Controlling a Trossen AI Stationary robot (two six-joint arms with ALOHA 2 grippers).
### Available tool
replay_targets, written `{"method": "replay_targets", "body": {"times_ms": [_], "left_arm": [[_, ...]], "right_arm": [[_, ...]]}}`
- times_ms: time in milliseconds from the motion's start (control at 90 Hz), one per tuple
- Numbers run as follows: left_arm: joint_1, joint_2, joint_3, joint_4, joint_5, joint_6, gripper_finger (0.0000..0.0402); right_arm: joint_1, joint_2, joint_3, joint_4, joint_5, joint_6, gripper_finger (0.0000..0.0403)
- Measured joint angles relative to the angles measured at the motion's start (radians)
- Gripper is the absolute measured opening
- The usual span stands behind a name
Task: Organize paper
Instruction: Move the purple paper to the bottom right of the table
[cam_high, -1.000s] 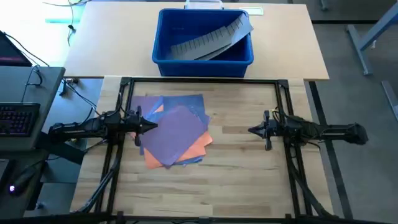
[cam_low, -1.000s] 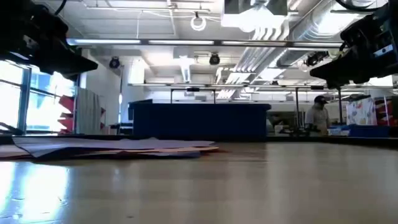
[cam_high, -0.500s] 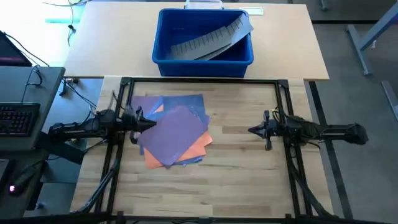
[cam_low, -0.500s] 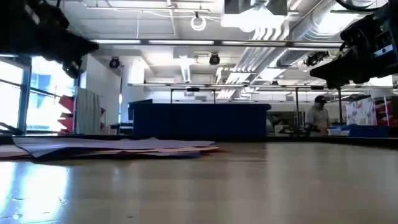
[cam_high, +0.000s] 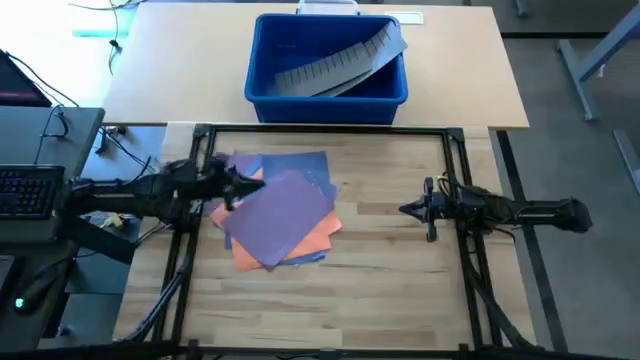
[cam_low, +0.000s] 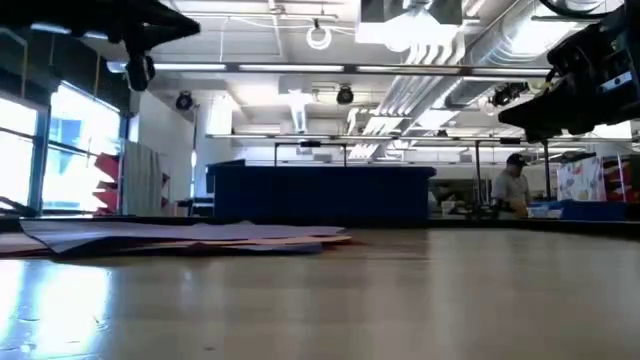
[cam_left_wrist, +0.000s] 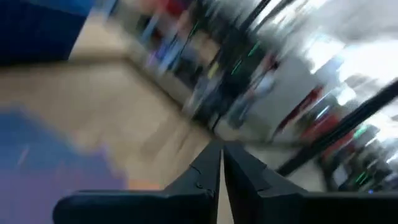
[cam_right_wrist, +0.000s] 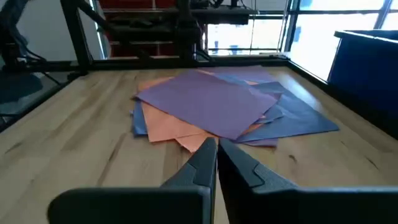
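Note:
A loose pile of paper (cam_high: 285, 205) lies flat on the wooden table's left half: a purple sheet on top, with orange and blue sheets fanned out beneath it. The right wrist view shows the pile (cam_right_wrist: 211, 99) too. My left gripper (cam_high: 258, 180) is shut and hovers high above the pile's left far part, touching nothing; in its own blurred view the gripper (cam_left_wrist: 222, 152) has its fingertips together. My right gripper (cam_high: 403, 209) is shut and hangs above bare wood to the right of the pile, pointing toward it; its own view shows this gripper (cam_right_wrist: 217, 146) with its fingertips together.
A blue bin (cam_high: 325, 97) holding a grey ridged strip (cam_high: 335, 65) stands on the far table. A black frame rail (cam_high: 325, 130) runs round the wooden top. Bare wood (cam_high: 390, 270) lies right of and in front of the pile. A desk with a keyboard (cam_high: 30, 190) stands at the left.
My left gripper has risen and swung toward the table's far edge above the pile's left side, turning as it went, and its fingers stay shut. The paper has not moved.

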Motion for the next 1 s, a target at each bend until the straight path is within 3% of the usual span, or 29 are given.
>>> {"method": "replay_targets", "body": {"times_ms": [122, 256, 356, 456, 556, 689, 811, 1000], "left_arm": [[0.070, 0.223, 0.171, -0.191, -0.009, 0.030, 0.0005], [0.218, 0.434, 0.274, -0.268, 0.059, 0.047, 0.0030], [0.328, 0.561, 0.285, -0.266, 0.165, 0.047, 0.0061], [0.391, 0.641, 0.285, -0.322, 0.352, 0.071, 0.0091], [0.359, 0.650, 0.285, -0.489, 0.440, 0.046, 0.0105], [0.255, 0.583, 0.285, -0.771, 0.353, -0.082, 0.0108], [0.208, 0.516, 0.285, -0.922, 0.319, -0.178, 0.0110], [0.273, 0.452, 0.185, -0.940, 0.290, -0.179, 0.0129]], "right_arm": [[0.000, 0.000, 0.000, 0.000, 0.000, 0.000, 0.0000], [0.000, 0.000, 0.000, 0.000, 0.000, 0.000, 0.0000], [0.000, 0.000, 0.000, 0.000, 0.000, 0.000, 0.0000], [0.000, 0.000, 0.000, 0.000, 0.000, 0.000, 0.0000], [0.000, 0.000, 0.000, 0.000, 0.000, 0.000, 0.0000], [0.000, 0.000, 0.000, 0.000, 0.000, 0.000, 0.0000], [0.000, 0.000, 0.000, 0.000, 0.000, 0.000, 0.0000], [0.000, 0.000, 0.000, 0.000, 0.000, 0.000, 0.0000]]}}
